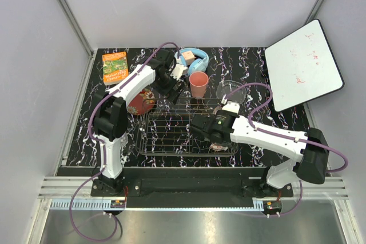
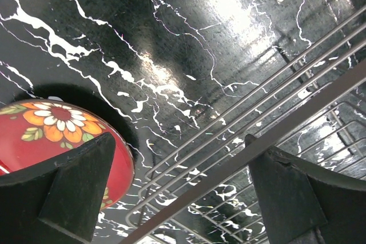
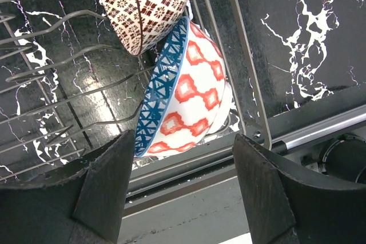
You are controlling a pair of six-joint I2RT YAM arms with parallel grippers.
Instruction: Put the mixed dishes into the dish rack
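Observation:
The wire dish rack (image 1: pixel 171 132) lies at the table's middle. In the right wrist view a beige-brown patterned bowl (image 3: pixel 143 4) and a blue-patterned bowl with red diamonds outside (image 3: pixel 186 92) stand on edge in the rack's corner (image 3: pixel 243 67). My right gripper (image 3: pixel 183 198) is open and empty just in front of them; in the top view it (image 1: pixel 213 138) hangs over the rack's right front. My left gripper (image 1: pixel 173 91) is open and empty above the rack's far-left edge (image 2: pixel 257 118), next to a red floral bowl (image 2: pixel 51 135). The salmon-pink cup (image 1: pixel 199 84) and the clear glass dish (image 1: pixel 231 91) stand behind the rack.
Light-blue headphones (image 1: pixel 193 58) lie at the back middle and an orange book (image 1: pixel 115 67) at the back left. A white board (image 1: pixel 303 64) leans over the table's right back corner. The red floral bowl (image 1: pixel 141 102) sits on the table just left of the rack.

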